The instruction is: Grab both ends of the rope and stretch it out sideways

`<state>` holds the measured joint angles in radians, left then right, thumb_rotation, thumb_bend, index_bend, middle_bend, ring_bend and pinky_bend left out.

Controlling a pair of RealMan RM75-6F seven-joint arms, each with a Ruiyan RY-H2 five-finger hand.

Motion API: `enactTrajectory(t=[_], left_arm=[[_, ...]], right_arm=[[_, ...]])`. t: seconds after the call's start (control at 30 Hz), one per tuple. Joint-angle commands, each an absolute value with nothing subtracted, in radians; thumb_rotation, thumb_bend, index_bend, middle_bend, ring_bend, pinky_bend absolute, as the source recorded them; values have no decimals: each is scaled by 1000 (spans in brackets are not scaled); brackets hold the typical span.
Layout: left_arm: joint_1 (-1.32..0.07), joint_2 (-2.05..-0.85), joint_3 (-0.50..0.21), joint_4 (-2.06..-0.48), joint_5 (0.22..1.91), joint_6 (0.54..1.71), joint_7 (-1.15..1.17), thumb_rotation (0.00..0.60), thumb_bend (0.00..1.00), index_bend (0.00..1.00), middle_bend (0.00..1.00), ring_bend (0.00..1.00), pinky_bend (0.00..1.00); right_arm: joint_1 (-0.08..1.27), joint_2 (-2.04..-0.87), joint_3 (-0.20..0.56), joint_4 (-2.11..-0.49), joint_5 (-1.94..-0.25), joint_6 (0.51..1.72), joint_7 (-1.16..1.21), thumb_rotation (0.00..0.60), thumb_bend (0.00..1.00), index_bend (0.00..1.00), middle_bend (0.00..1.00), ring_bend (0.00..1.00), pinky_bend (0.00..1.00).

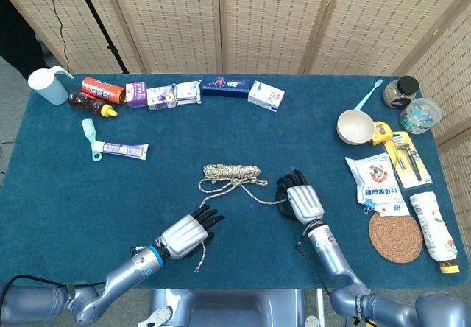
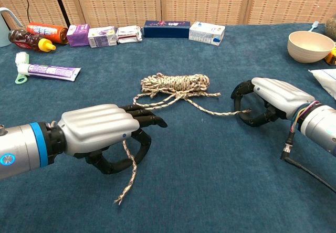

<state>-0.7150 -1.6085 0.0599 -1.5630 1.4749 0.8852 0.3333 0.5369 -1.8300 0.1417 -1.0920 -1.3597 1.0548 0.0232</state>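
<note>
My left hand (image 2: 100,133) grasps one strand of the rope (image 2: 176,86), its frayed tail hanging out below the curled fingers toward the near edge. My right hand (image 2: 268,99) curls around the other end, right of the bundle. The coiled rest lies mid-table (image 1: 88,187), between and beyond both hands.

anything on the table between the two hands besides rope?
No. Chest view shows only the rope, its coil bunched midway, on bare blue cloth between the left hand and right hand.
</note>
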Motion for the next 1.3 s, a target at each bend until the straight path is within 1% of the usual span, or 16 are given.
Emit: enactTrajectory(t=[0.03, 0.47, 0.87, 1.0, 1.3], left_arm=[[-711, -1601, 62, -1563, 1481, 892, 324, 600, 492, 630, 99, 26, 0], [-675, -1526, 78, -1582, 1522, 959, 254, 600, 494, 644, 113, 34, 0], [-592, -1378, 115, -1567, 1565, 1082, 130, 600, 494, 650, 121, 39, 0], [-561, -1345, 113, -1549, 1550, 1116, 89, 600, 494, 652, 124, 42, 0], [-516, -1315, 97, -1509, 1515, 1147, 28, 600, 494, 653, 124, 41, 0]], right_arm=[[537, -1829, 143, -1097, -1361, 1059, 23, 600, 553, 639, 284, 160, 0], [530, -1797, 152, -1135, -1365, 1090, 11, 600, 553, 641, 286, 163, 0], [517, -1746, 168, -1150, -1356, 1114, 14, 600, 553, 641, 289, 166, 0], [514, -1732, 177, -1143, -1347, 1116, 20, 600, 553, 642, 289, 166, 0], [505, -1714, 182, -1131, -1334, 1120, 30, 600, 553, 641, 289, 166, 0]])
